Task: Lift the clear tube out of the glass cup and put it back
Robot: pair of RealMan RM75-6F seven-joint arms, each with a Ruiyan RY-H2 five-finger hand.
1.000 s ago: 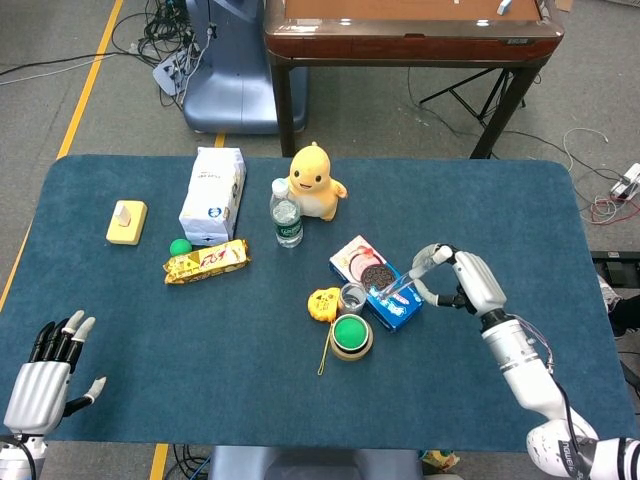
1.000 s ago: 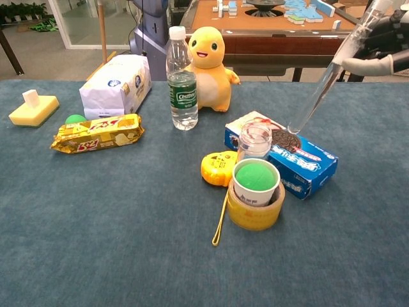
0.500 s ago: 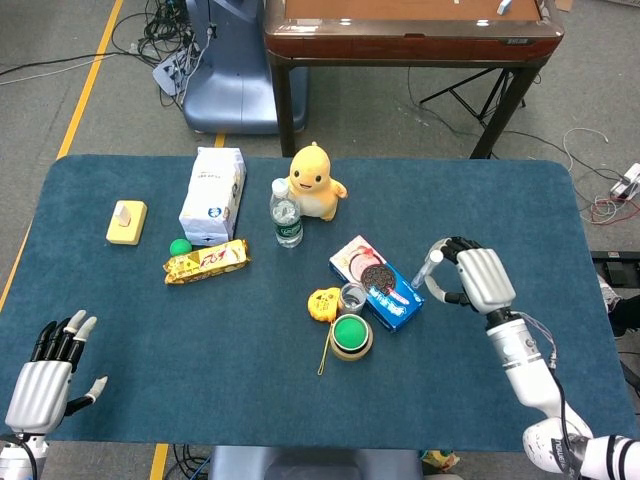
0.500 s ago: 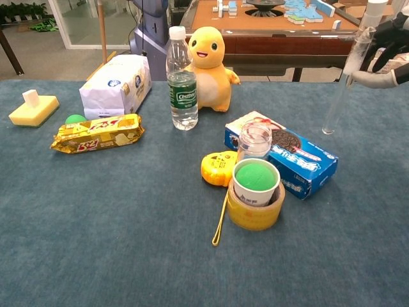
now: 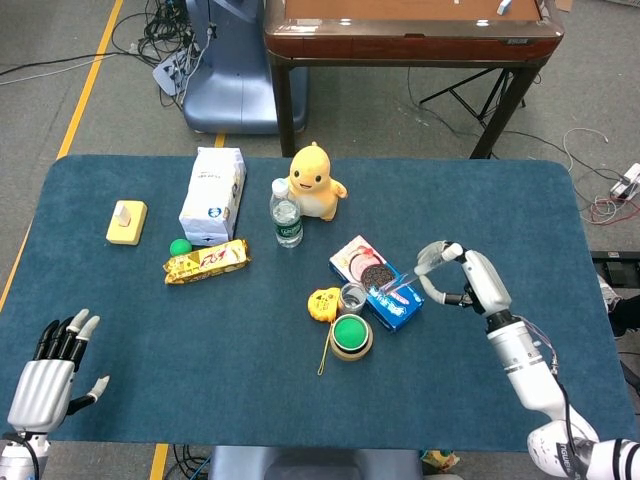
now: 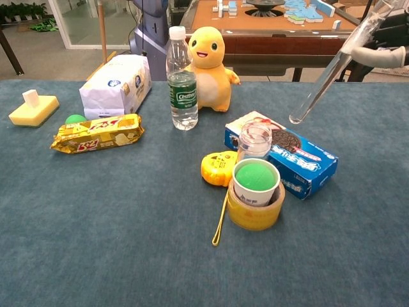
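The right robot hand (image 5: 472, 283) has tilted the clear tube (image 6: 326, 72) again.

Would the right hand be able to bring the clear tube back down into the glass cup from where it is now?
Probably yes. The right hand holds the clear tube tilted in the air, its lower end above the cookie box, right of the glass cup. The cup's mouth looks open and uncovered.
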